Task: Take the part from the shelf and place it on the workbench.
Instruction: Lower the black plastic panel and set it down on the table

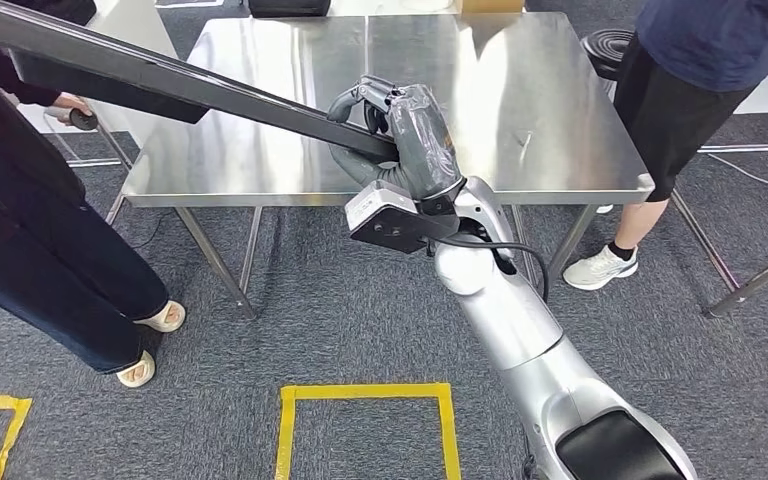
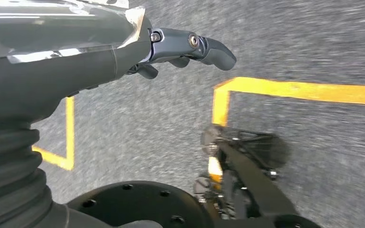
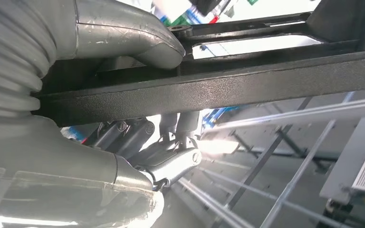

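My right hand (image 1: 412, 135) is clenched around the part (image 1: 160, 75), a long black metal bar. In the right wrist view my thumb (image 3: 138, 35) presses on one side of the bar (image 3: 228, 88) and my darker fingers (image 3: 138, 137) curl under the other side, so the grasp is firm. The bar runs from my hand up and to the left, over the left edge of the workbench (image 1: 560, 150), and goes out of the head view at the top left. It is above the steel top and I cannot tell if it touches it.

My hand is over the near edge of the workbench, about in the middle. The steel surface beyond it is bare and wide.

One person (image 1: 40, 230) in dark clothes stands close to the left end of the bar. Another person (image 1: 680, 90) stands at the right corner of the workbench.

My left hand (image 2: 123, 52) hangs over grey carpet (image 2: 313, 42) with yellow tape lines (image 2: 294, 89). Its fingers (image 2: 204, 47) are a little curved and hold nothing.

I can read no writing anywhere.
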`<state>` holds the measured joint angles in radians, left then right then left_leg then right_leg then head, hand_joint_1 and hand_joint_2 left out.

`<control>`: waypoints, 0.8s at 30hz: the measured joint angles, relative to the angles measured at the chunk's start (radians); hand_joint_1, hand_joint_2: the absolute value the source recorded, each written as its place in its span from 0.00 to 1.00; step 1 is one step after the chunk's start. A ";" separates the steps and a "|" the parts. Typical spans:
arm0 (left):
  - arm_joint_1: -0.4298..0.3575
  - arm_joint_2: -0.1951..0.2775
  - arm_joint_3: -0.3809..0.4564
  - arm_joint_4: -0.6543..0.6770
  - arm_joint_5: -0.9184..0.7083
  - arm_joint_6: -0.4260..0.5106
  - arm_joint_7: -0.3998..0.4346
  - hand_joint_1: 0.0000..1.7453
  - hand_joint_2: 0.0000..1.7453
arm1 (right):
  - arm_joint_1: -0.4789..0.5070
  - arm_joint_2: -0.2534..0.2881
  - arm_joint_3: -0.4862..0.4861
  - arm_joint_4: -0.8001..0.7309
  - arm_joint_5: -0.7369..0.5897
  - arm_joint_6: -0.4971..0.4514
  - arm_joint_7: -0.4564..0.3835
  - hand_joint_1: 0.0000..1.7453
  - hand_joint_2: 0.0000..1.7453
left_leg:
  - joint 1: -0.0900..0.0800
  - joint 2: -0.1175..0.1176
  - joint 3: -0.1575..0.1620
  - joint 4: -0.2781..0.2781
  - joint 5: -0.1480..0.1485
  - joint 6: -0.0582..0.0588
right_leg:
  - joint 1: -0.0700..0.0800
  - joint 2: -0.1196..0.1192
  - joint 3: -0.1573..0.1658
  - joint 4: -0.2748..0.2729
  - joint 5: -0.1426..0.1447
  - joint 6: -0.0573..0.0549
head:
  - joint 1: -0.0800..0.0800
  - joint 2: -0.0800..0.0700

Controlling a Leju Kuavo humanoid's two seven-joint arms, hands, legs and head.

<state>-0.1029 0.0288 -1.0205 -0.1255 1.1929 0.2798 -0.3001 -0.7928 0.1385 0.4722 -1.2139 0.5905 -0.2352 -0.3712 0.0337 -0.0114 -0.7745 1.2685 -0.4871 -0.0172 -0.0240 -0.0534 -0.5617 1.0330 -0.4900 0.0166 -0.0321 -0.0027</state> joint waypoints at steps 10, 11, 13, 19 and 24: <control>-0.003 -0.002 -0.015 0.000 0.003 0.006 0.003 0.00 1.00 | -0.003 -0.006 -0.009 -0.002 -0.037 0.002 -0.004 1.00 1.00 | -0.022 0.038 0.125 -0.241 0.077 0.051 | 0.015 0.012 -0.031 0.076 -0.057 0.020 | 0.003 0.000; -0.004 -0.003 -0.016 0.000 0.004 0.006 0.003 0.00 1.00 | -0.001 -0.010 -0.012 -0.002 -0.041 0.002 -0.004 1.00 1.00 | -0.022 0.033 0.126 -0.242 0.077 0.056 | 0.014 0.031 -0.063 0.139 -0.080 0.017 | 0.005 0.000; -0.004 -0.006 -0.017 0.000 0.005 0.007 0.002 0.00 1.00 | 0.008 -0.018 -0.020 -0.003 -0.046 0.002 -0.005 1.00 1.00 | -0.023 0.018 0.126 -0.242 0.076 0.060 | 0.014 0.045 -0.130 0.258 -0.113 0.017 | 0.008 0.000; -0.003 -0.009 -0.017 0.000 0.012 0.005 -0.007 0.00 1.00 | 0.010 -0.025 -0.034 -0.003 -0.055 0.002 -0.012 1.00 1.00 | -0.026 -0.011 0.127 -0.235 0.068 0.047 | 0.006 0.051 -0.045 0.024 0.010 0.046 | 0.011 0.000; -0.002 -0.007 -0.017 0.000 0.014 -0.004 -0.012 0.00 1.00 | 0.003 -0.024 -0.041 -0.003 -0.064 0.002 -0.019 1.00 1.00 | -0.022 -0.009 0.117 -0.208 0.047 0.019 | 0.003 0.053 -0.019 -0.002 0.012 0.001 | 0.009 0.000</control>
<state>-0.1054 0.0216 -1.0380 -0.1259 1.2072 0.2759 -0.3124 -0.7899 0.1141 0.4316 -1.2173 0.5261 -0.2335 -0.3903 0.0115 -0.0200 -0.6574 1.0602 -0.4400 0.0022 -0.0208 -0.0003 -0.5805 1.0305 -0.4784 0.0172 -0.0233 -0.0027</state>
